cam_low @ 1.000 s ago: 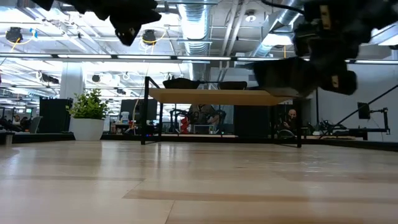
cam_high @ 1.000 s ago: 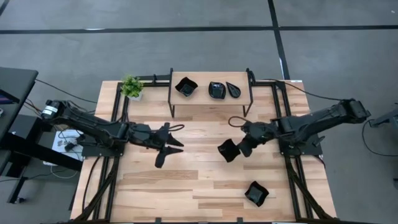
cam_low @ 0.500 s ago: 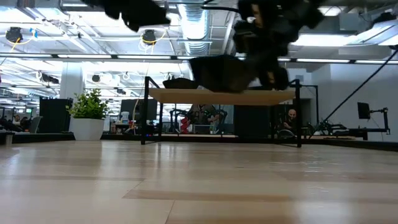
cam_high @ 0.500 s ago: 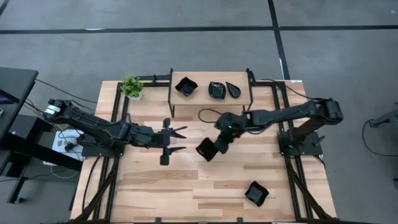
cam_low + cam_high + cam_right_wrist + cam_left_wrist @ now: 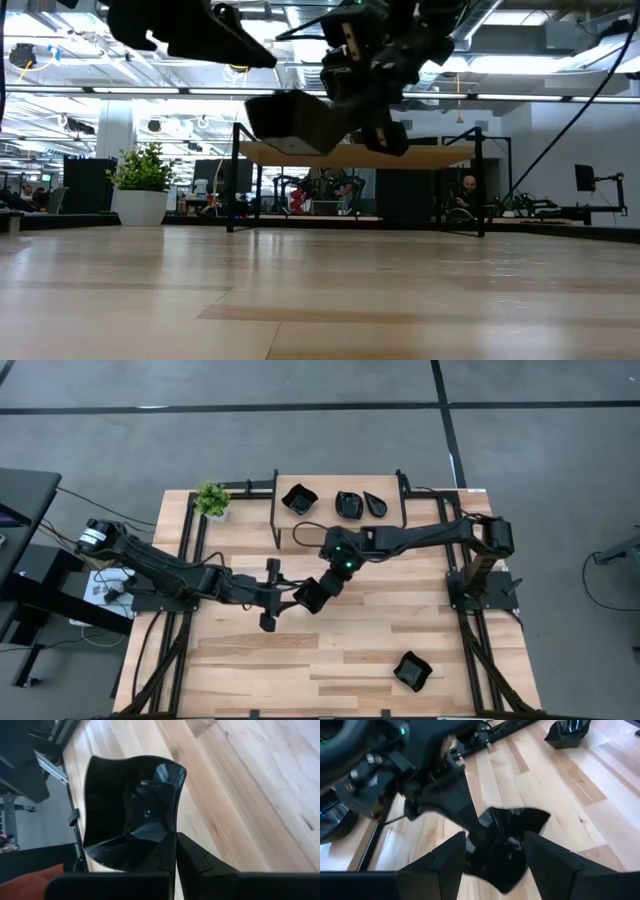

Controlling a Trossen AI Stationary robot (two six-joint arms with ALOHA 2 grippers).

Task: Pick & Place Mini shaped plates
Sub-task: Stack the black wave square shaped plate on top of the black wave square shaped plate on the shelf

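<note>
I've got the right gripper (image 5: 322, 588) out over the middle of the pale wooden worktop (image 5: 340, 650), jaws pressed together on the rim of a glossy black squarish mini plate with a wavy rim (image 5: 310, 596). The plate hangs tilted, clear of the wood; in the low view it rides up in the air (image 5: 290, 118), level with the shelf behind it. From the right wrist I see its hollow (image 5: 135, 805) facing the camera, and it holds nothing.

My left gripper (image 5: 272, 594) sits just beside that plate, jaws about half open. In the left wrist view the plate (image 5: 507, 845) lies between my two dark fingers (image 5: 447, 865), right ahead of them, while the right arm's jaws grip it from the far side. I can't tell whether my left fingers touch it.

Beyond both grippers stands the small wooden shelf on black legs (image 5: 330, 518). On it sit three more black dishes: a squarish wavy one (image 5: 298, 499), a roundish one (image 5: 348, 504) and a teardrop one (image 5: 375, 504); the last two sit close together. All look bare inside.

A fourth black squarish dish (image 5: 412, 670) rests on the worktop near its front edge, well apart from both jaws. A small green potted plant (image 5: 211, 499) stands just beside the shelf's left end.
</note>
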